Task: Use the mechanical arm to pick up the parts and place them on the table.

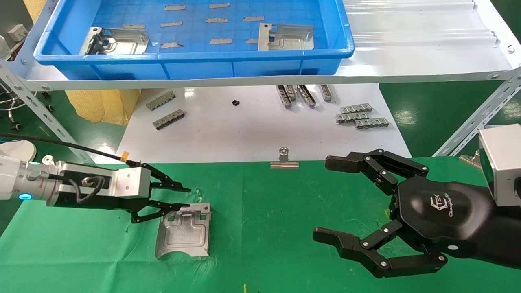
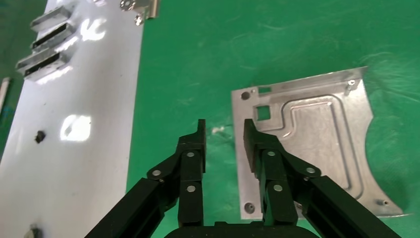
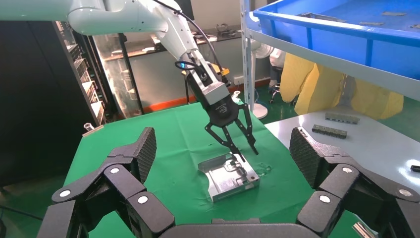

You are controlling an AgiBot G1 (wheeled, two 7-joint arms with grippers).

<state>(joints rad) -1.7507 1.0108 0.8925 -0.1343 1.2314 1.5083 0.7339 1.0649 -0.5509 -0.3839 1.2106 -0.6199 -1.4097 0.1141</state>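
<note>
Right gripper: lower right of the head view, the glossy black arm's claw hovers over the green table with its jointed fingers spread wide and nothing between them; in its own wrist view the two finger pads stand far apart at the frame's lower edge.
Table: wrinkled green cloth fills the lower half of the head view, with a small yellowish mark at the bottom edge near centre.
Part on the table: one silver stamped plate lies flat on the green cloth, lower left of centre, curved notch toward the bottom of the frame.
Left gripper: left of centre in the head view, it reaches in from the left edge; its jaws are parted, one finger over the plate's near corner, the other over bare cloth. The left wrist view shows the fingertips apart and gripping nothing; whether one touches the plate I cannot tell.
Binder clip: at the middle of the frame, on the edge where green cloth meets the white board.
Grey toothed strips: scattered on the white board, centre and upper right.
Blue tray: top of the frame on a shelf, holding two more silver plates, one at each side.
</note>
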